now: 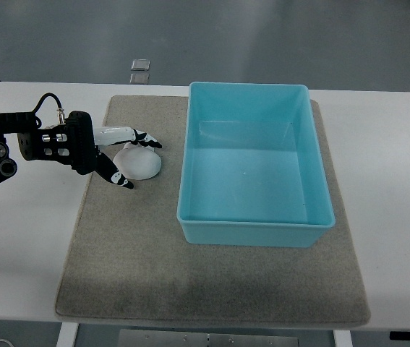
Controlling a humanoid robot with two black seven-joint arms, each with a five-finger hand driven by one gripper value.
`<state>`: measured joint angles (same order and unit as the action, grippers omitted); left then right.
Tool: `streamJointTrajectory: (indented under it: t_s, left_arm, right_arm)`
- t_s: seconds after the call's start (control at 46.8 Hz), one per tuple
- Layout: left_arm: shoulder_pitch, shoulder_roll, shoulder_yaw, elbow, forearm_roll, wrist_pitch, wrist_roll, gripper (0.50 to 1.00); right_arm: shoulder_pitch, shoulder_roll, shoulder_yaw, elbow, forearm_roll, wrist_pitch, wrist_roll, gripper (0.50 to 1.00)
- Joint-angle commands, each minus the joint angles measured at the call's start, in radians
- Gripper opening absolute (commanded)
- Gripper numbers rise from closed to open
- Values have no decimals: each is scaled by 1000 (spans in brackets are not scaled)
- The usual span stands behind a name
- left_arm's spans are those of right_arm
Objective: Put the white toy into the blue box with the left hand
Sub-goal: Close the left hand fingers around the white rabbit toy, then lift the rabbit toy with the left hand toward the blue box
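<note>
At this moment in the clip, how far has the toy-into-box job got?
Early stage. Done: the left hand has reached the white toy on the grey mat, left of the blue box. In hand: its fingers are spread around the toy, which sits on the mat; no closed grasp shows. Left: gripping, lifting, carrying it over the box wall and releasing. The box holds nothing.

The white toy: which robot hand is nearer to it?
Left. The left robot hand is right at the white toy, fingers spread around its left side. The right one is not in view.
</note>
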<state>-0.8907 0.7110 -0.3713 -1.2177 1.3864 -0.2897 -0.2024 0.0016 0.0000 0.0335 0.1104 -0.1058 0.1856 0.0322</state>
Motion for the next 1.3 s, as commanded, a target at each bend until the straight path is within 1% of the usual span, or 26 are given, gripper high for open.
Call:
streamJointTrajectory:
  t_s: [0.0,0.107,0.171,0.214,0.299,0.342,0.406,0.556,0.876,1.09,1.282]
  left_arm:
    - [-1,-2,0,1,8,0,0,819]
    - [-5,-2,0,1,8,0,0,786]
    - [-7,-2,0,3,8,0,0,786]
    - [-8,-2,0,3,8,0,0,778]
    - [-10,-4,0,3,8,0,0,709]
    - [-10,-5,0,3,8,0,0,688]
    - [-16,-4,0,3,8,0,0,622]
    - [-33,1,-1,4,6,1,-2,500]
    - [-85,12,-17,15,6,4,0,500]
    - [-183,41,-29,15,2,4,-3,500]
    - [-238,36,-55,10,2,4,-5,500]
  right_arm:
    - [0,0,0,0,0,0,0,936]
    - [0,0,0,0,0,0,0,936]
    - [0,0,0,0,0,0,0,936]
    - [0,0,0,0,0,0,0,936]
    - [0,0,0,0,0,0,0,936]
    - [0,0,0,0,0,0,0,936]
    - [0,0,0,0,0,0,0,936]
    - [0,0,0,0,0,0,0,936]
    - [0,0,0,0,0,0,0,936]
    - [0,0,0,0,0,0,0,936]
    - [0,0,0,0,0,0,0,936]
